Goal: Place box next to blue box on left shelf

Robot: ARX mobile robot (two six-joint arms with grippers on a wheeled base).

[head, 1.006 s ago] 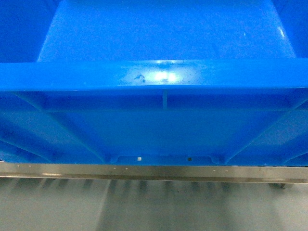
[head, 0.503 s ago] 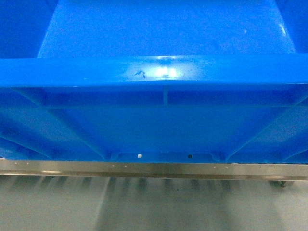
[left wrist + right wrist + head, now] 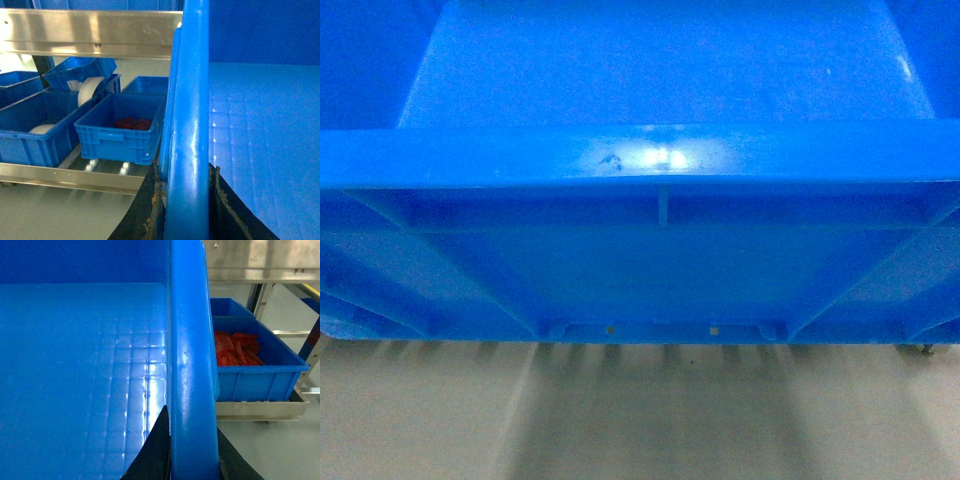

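The box point(image 3: 650, 260), a large bright-blue open-top crate, fills the head view with its ribbed near wall and thick rim; neither gripper shows there. In the left wrist view my left gripper point(image 3: 186, 202) is shut on the box's left rim point(image 3: 189, 115), with a black finger on each side. My right gripper point(image 3: 192, 452) is shut on the right rim point(image 3: 192, 355) in the same way. A smaller blue box point(image 3: 122, 131) holding red items sits on the left shelf's rollers, just left of the held box.
The left shelf has a steel upper rail point(image 3: 90, 32) and a front rail point(image 3: 70, 176), with more blue bins point(image 3: 35, 130) further left. On the right, a blue bin of red parts point(image 3: 252, 367) sits on a steel rack point(image 3: 260, 409). Grey floor point(image 3: 640, 420) lies below.
The steel rail that showed under the box's near wall in the head view is gone from sight; only floor shows below the box now. Both grips are unchanged.
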